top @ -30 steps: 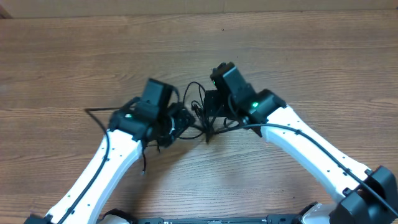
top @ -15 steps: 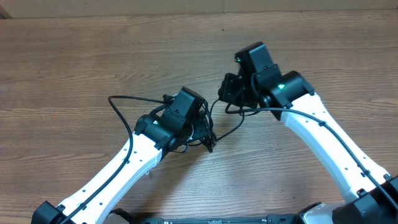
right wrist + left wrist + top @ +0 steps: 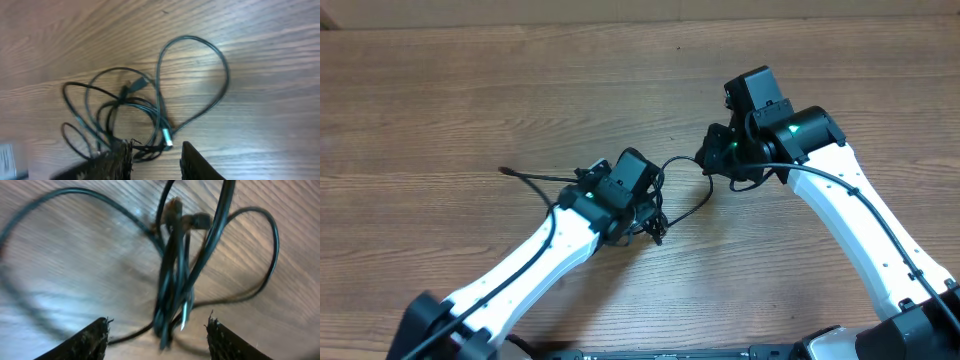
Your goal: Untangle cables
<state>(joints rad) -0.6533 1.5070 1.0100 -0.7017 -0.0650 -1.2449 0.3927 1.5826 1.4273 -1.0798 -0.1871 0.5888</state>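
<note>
Wooden table (image 3: 420,100) holds tangled black cables (image 3: 170,280).

Bright even light, faint shadows, cables (image 3: 172,280) motion-blurred in left wrist view, overhead sharp

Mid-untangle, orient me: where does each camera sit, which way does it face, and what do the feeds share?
Overhead: above the table, facing down at a slant; left arm, right arm, left hand and right hand show, cables between the hands.
Left wrist: on the left arm, facing down past its own fingertips at the blurred tangle, close up.
Right wrist: on the right arm, facing down from farther off; its fingertips at the bottom edge.
Shared: both wrist views catch the tangle's silver-tipped plug.
</note>
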